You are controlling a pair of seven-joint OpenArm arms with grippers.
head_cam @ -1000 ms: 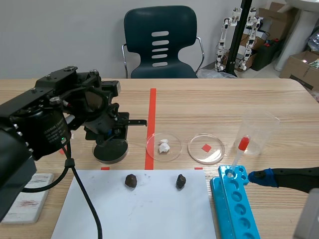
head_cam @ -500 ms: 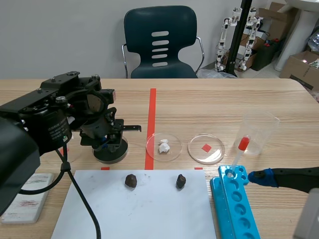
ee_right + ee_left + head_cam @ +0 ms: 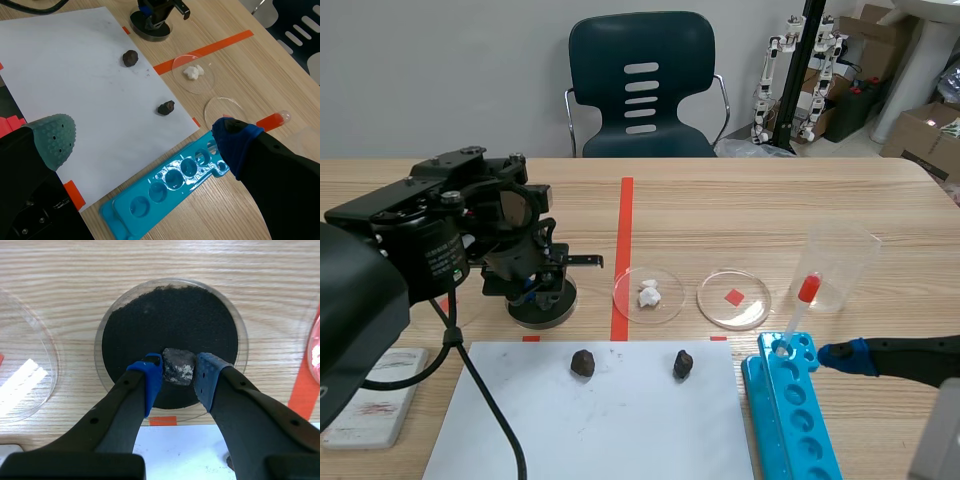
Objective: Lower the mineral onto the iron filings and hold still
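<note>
One tool [image 3: 178, 377] with mineral [image 3: 178, 365] over iron filings [image 3: 170, 315]

I am seeing the mineral [image 3: 178, 366] looking rough and dull grey with pale flecks, and the iron filings [image 3: 170, 320] lying matt black and fine-grained in a clear glossy dish [image 3: 242, 337]. The table [image 3: 150, 260] is showing smooth pale wood grain; the tube rack [image 3: 155, 192] is gleaming blue plastic.
</note>
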